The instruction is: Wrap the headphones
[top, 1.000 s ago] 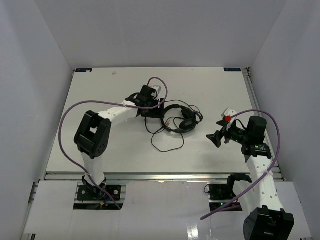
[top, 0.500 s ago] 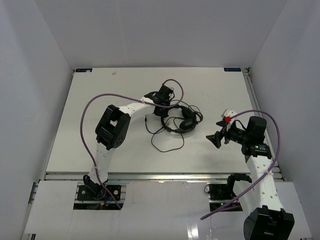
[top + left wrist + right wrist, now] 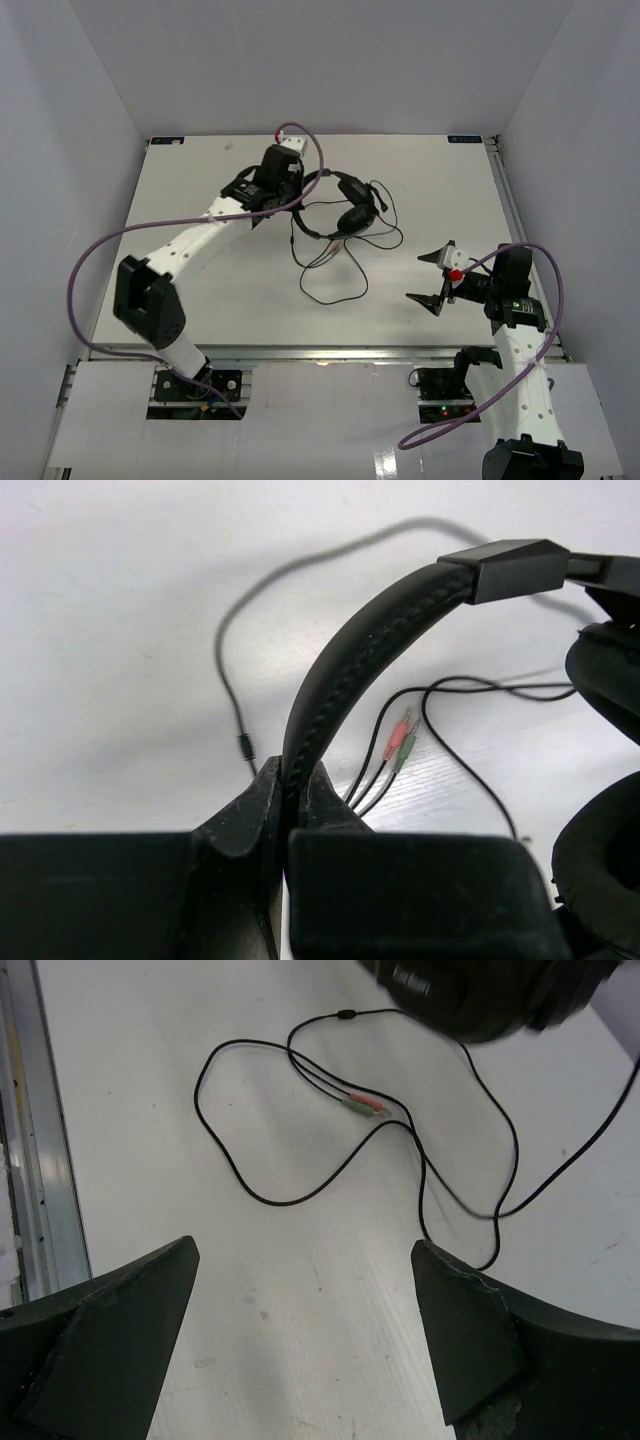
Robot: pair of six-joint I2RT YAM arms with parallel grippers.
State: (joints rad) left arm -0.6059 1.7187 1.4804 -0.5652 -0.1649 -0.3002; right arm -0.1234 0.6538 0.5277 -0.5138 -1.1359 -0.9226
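You have nothing legible here: the pale lettering on the headphones [image 3: 470, 1005] is too blurred to read, and the blue marks [image 3: 165, 141] at the table's [image 3: 200, 290] far corners are too small.

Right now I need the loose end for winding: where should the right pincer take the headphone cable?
Just behind the pink and green plugs, where the cable runs as two strands together, flat on the table. Come from above, jaws across them.
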